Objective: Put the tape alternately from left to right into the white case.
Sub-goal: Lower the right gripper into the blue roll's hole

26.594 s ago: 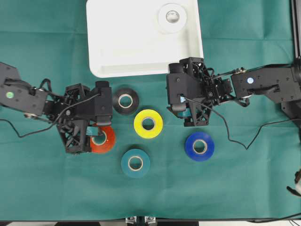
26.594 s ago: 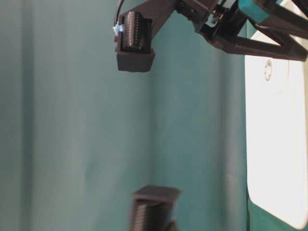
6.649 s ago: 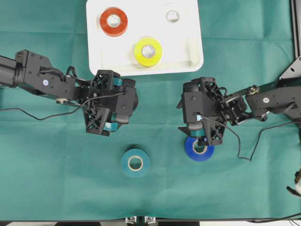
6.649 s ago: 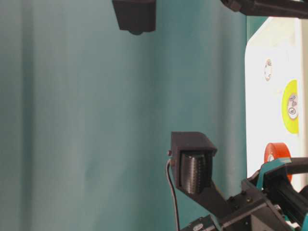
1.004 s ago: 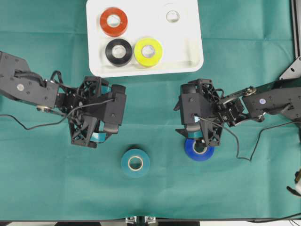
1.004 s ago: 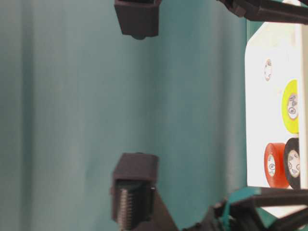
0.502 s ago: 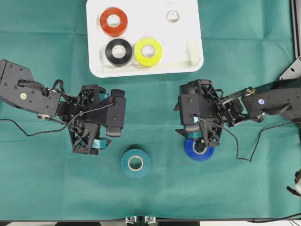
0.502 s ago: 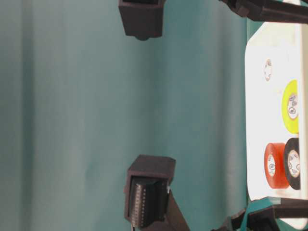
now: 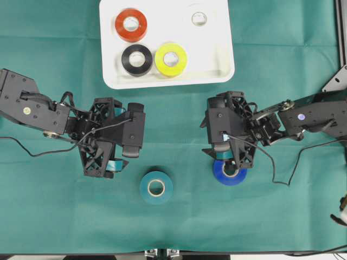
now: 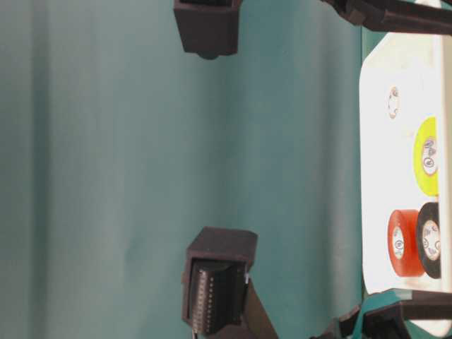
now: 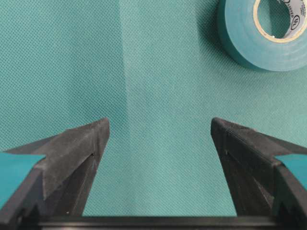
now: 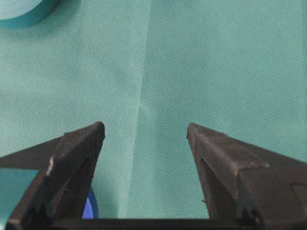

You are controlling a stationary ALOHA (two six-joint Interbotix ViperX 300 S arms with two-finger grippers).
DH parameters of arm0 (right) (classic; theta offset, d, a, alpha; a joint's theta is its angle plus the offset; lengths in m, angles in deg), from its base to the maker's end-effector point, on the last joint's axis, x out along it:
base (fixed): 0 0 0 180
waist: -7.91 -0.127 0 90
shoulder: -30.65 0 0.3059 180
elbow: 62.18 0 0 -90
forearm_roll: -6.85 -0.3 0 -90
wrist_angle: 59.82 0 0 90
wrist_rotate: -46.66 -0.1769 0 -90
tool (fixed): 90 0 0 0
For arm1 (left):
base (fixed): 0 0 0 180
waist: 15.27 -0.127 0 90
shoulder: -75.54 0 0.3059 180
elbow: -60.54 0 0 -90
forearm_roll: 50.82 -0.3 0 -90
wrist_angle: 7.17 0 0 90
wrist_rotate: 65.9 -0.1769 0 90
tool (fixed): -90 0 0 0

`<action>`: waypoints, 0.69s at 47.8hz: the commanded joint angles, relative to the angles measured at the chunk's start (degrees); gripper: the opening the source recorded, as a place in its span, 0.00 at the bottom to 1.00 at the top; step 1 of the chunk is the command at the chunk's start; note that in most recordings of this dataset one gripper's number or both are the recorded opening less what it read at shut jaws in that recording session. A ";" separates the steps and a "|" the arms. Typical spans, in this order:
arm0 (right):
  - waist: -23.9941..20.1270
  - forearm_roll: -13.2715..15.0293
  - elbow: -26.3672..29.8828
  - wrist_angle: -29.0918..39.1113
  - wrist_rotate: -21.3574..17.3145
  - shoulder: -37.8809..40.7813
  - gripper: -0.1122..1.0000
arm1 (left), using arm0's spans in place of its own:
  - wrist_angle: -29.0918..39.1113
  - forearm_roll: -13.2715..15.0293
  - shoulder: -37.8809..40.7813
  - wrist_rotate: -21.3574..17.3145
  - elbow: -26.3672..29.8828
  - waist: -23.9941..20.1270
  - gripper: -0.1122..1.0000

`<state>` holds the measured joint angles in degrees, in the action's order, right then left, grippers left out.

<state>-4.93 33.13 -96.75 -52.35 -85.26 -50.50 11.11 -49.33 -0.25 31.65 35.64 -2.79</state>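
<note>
From overhead we see the whole layout: the white case point(image 9: 217, 57) at the top holds 4 rolls, orange-red point(image 9: 130, 25) and white point(image 9: 198, 18) along its far side, black point(image 9: 136, 59) and yellow point(image 9: 171, 59) touching side by side nearer us. On the green cloth point(image 9: 179, 124) below lie the teal roll point(image 9: 156, 187) and the blue roll point(image 9: 230, 171), well apart from each other. The left gripper point(image 9: 111, 160) hangs over bare cloth just left of the teal roll; the right gripper point(image 9: 226, 154) hangs at the blue roll's upper edge, its body covering part of the roll. The table-level view (turned on its side) shows only the tray's edge with the 4 rolls in profile, plus dark arm parts, and neither loose roll. The wrist cameras settle what the overhead cannot: the left fingers point(image 11: 76, 148) stand spread wide with only cloth between them and the teal roll at the upper right corner; the right fingers point(image 12: 76, 148) are likewise spread and empty, a sliver of blue showing by the left finger and a teal edge at the top left. We see printed black marks inside the teal roll's core point(image 11: 292, 21), too small to read.
</note>
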 commanded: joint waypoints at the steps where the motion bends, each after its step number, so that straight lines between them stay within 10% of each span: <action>1: -0.09 0.09 1.14 -0.53 -0.18 -0.70 0.81 | -0.26 0.00 -0.79 -0.09 0.62 0.26 0.60; 33: -5.98 -0.26 -1.93 0.26 -4.31 -3.52 0.81 | -0.26 0.00 -0.79 0.00 0.62 0.26 0.60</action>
<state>-10.55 32.95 -98.50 -52.18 -88.51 -52.52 11.11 -49.33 -0.25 31.65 35.64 -2.79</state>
